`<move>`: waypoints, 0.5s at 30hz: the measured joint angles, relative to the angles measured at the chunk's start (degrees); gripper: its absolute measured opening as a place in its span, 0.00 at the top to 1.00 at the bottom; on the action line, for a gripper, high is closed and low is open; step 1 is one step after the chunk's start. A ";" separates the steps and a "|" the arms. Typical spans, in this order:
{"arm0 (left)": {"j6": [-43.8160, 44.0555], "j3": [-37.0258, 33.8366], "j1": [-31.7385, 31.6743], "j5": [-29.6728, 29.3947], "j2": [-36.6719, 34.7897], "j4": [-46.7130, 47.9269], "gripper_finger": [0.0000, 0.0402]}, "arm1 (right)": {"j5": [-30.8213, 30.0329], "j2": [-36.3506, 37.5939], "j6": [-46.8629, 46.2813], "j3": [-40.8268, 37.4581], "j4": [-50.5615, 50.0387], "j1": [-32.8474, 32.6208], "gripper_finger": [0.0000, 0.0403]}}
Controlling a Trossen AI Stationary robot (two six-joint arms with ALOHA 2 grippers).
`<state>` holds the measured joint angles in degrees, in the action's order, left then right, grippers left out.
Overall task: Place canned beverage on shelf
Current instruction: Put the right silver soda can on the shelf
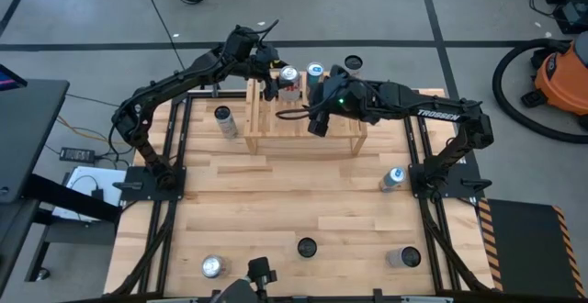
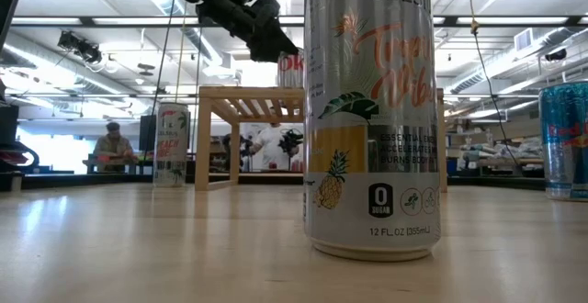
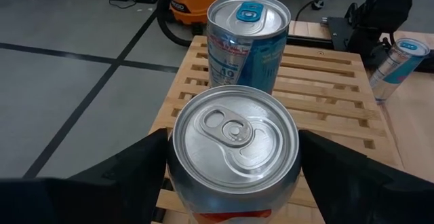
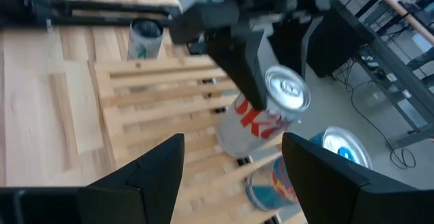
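Observation:
The light wood slatted shelf (image 1: pixel 303 119) stands at the table's far middle; it also shows in the low view (image 2: pixel 241 101). My left gripper (image 1: pixel 274 81) is at the shelf's far left corner, shut on a silver can with red lettering (image 1: pixel 289 75), whose top shows in the left wrist view (image 3: pixel 234 132). A blue-topped can (image 1: pixel 315 70) stands upright on the slats just beside it (image 3: pixel 247 34). My right gripper (image 1: pixel 318 124) hovers open and empty over the shelf's middle (image 4: pixel 234 176), pointing toward both cans. My left gripper pinches the silver can's side wall just below its top rim (image 3: pixel 178 157) between its two fingers (image 3: pixel 129 166), one on each side. The fingers come slanting down from the table's far left. The can is slightly tilted (image 4: pixel 261 119); whether its base touches the slats, I cannot tell.
Loose cans stand on the table: one left of the shelf (image 1: pixel 223 119), one at the right (image 1: pixel 393 178), others along the near edge (image 1: pixel 213 266) (image 1: pixel 306 246) (image 1: pixel 404 257). A tall can (image 2: pixel 372 110) fills the low view's middle. People sit in the room beyond.

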<state>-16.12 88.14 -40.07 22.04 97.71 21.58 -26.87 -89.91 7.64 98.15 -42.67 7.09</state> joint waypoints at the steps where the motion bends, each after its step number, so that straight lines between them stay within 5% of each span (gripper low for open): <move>1: 0.01 0.00 0.00 -0.01 0.00 0.00 0.22 | 0.00 0.00 0.00 0.00 1.07 0.00 0.36; 9: 0.03 -0.02 0.02 0.01 0.00 -0.12 0.22 | 8.38 0.00 0.01 0.00 10.83 1.70 0.36; 15: 0.05 -0.02 0.02 0.03 0.00 -0.26 0.22 | 8.99 -0.15 0.00 0.00 17.90 2.10 0.36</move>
<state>-16.07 88.12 -40.05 22.06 97.71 21.33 -17.89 -90.06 7.64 98.15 -24.76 9.19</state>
